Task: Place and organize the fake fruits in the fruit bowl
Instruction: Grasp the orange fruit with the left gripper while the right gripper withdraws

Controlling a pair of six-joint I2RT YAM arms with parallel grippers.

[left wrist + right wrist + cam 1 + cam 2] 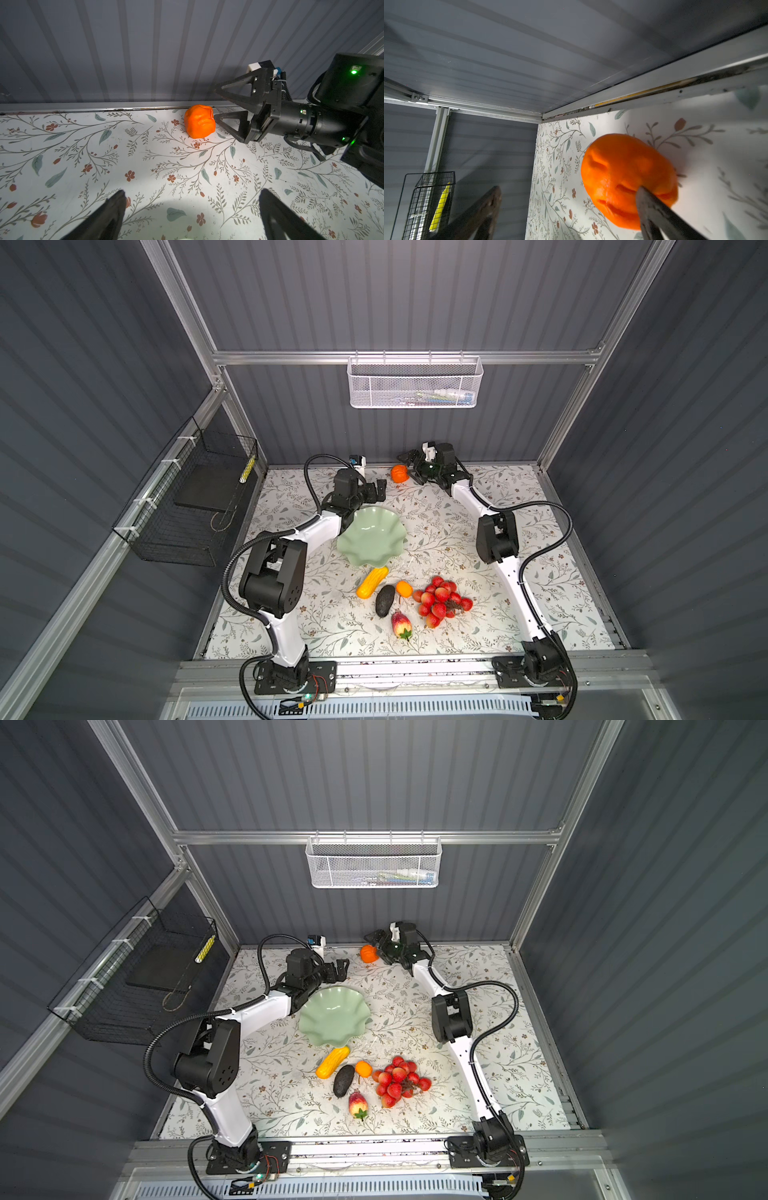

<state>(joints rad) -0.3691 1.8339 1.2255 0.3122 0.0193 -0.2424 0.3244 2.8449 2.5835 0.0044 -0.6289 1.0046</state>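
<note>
Bright light on the tabletop [540, 497], dim walls, blurred wrist-view edges

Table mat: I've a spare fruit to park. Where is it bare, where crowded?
Bare: between the bowl and the right arm; beyond that arm to the mat's right edge. Crowded: in front of the bowl, around avocado and berries; the back edge by the round orange.
</note>
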